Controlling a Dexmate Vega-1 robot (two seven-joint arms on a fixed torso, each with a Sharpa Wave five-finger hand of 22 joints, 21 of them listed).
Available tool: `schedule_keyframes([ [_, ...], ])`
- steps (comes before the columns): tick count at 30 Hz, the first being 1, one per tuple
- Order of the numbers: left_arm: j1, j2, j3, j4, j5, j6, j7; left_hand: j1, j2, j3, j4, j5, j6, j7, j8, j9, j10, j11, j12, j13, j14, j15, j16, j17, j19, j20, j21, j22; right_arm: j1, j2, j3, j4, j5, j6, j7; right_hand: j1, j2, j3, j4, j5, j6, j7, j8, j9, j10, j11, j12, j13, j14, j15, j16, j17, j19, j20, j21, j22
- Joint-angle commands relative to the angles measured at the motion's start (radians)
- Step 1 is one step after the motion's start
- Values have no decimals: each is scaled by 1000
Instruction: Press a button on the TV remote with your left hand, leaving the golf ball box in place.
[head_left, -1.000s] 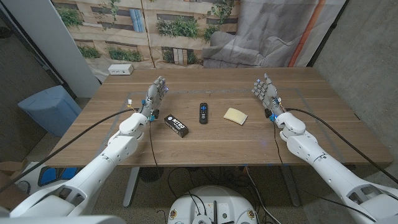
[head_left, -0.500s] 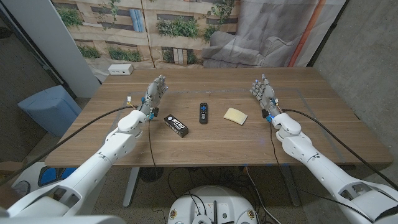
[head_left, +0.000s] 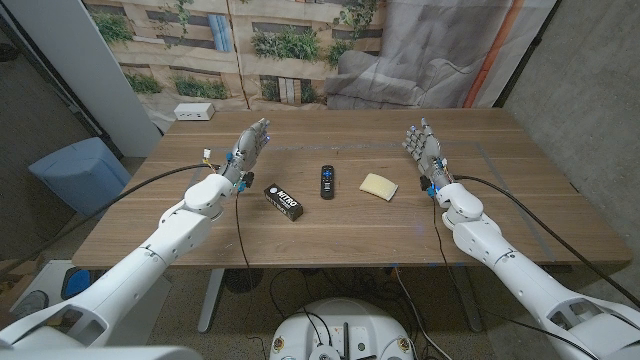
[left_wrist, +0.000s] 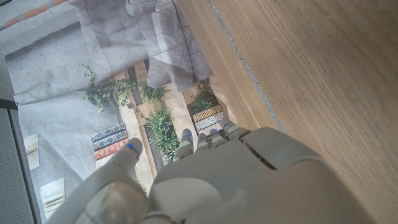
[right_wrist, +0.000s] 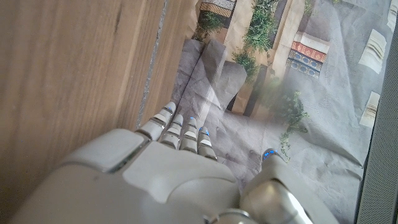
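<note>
Still at the approach stage, by the look of it: no contact with the TV remote has been made. The left hand is held above the table's left part, fingers extended and apart, nothing gripped. The right hand is seen on the far right side, likewise with fingers spread and nothing held; it does not touch the wood.

The remote is found near the table's middle, lying flat. Its long axis is run roughly from the near edge toward the far edge, almost straight away from the robot, with the button face up. Which end is the emitter end cannot be made out at this size.

The golf ball box is placed just beside the remote, on the robot's left and slightly nearer, apart from it. Its long axis is set diagonally. It sits roughly between the left hand and the remote, so a straight low sweep is judged risky.

A yellow sponge-like pad is seen on the remote's other side, near but apart.

Next move, as judged: the left hand is to be carried rightward over or behind the box, kept high, then lowered with one fingertip onto the button face. A vertical press is preferred, so the remote is not slid toward the box.
</note>
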Motion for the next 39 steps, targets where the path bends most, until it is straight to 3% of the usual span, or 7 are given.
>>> schedule_keyframes([
  [1, 73, 124, -7, -211, 130, 96, 98, -3, 62, 2, -8, -1, 15, -14, -1, 3, -12, -1, 0, 1, -14, 0, -4, 3, -16, -35, 1, 5, -39, -19, 3, -73, -55, -42, -115, -8, 10, 11, -1, 5, 0, 1, 4, 1, 19, -3, 12, -2, 38, 0, 13, -8, 6, 6, 11, 3],
  [6, 88, 134, 0, -263, 218, 127, 168, -11, 49, -3, -10, -3, 7, -47, -10, 2, -40, -13, -7, 1, -29, -12, -3, 5, -20, -37, 6, 5, -43, -28, 4, -75, -59, -36, -109, -5, 11, 14, -4, 5, -1, 0, 4, 1, 15, -5, 10, -4, 47, 2, 15, -14, 8, 5, 12, 3],
  [10, 93, 151, 10, -302, 276, 159, 187, -18, 42, -9, -6, -4, 8, -53, -11, 2, -46, -16, -7, 1, -33, -14, -1, 6, -26, -37, 6, 5, -45, -25, 8, -70, -56, -27, -109, -4, 12, 15, -6, 5, -3, -1, 3, 1, 16, -5, 10, -4, 52, 2, 15, -17, 10, 4, 13, 3],
  [18, 48, 226, 51, -385, 399, 291, 141, -41, 36, -27, 20, -4, 1, -64, -15, 2, -71, -17, -10, 1, -54, -17, 0, 12, -51, -39, 5, 6, -56, -19, 11, -58, -55, -9, -110, -2, 14, 19, -9, 6, -1, 1, 4, 1, 17, -3, 10, -5, 54, 3, 13, -25, 11, 2, 14, 3],
  [26, -33, 248, 131, -449, 557, 435, 89, -49, 32, -43, 40, -3, 3, -71, -15, 2, -94, -25, -11, 0, -75, -25, 0, 13, -65, -68, 5, 7, -60, -7, 14, -37, -46, 10, -106, 6, 22, 28, -16, 6, 11, 8, 8, 1, 19, -4, 10, -6, 57, 15, 12, -35, 12, 3, 15, 3],
  [32, -67, 240, 163, -451, 617, 443, 59, -49, 43, -52, 57, -1, 22, -73, -10, 2, -110, -20, -9, 0, -92, -21, 1, 13, -106, -74, -1, 7, -60, -2, 15, -27, -42, 19, -102, 11, 25, 32, -20, 6, 15, 9, 9, 1, 20, -2, 10, -7, 57, 15, 10, -40, 11, 5, 14, 3],
  [39, -135, 255, 235, -491, 744, 527, -36, -50, 60, -60, 70, -1, 26, -70, -13, 1, -137, -15, -10, -1, -119, -16, 1, 13, -162, -71, -3, 8, -63, 0, 17, -24, -40, 25, -101, 18, 29, 38, -26, 6, 18, 11, 10, 1, 20, -1, 10, -7, 56, 16, 9, -46, 9, 7, 14, 3],
])
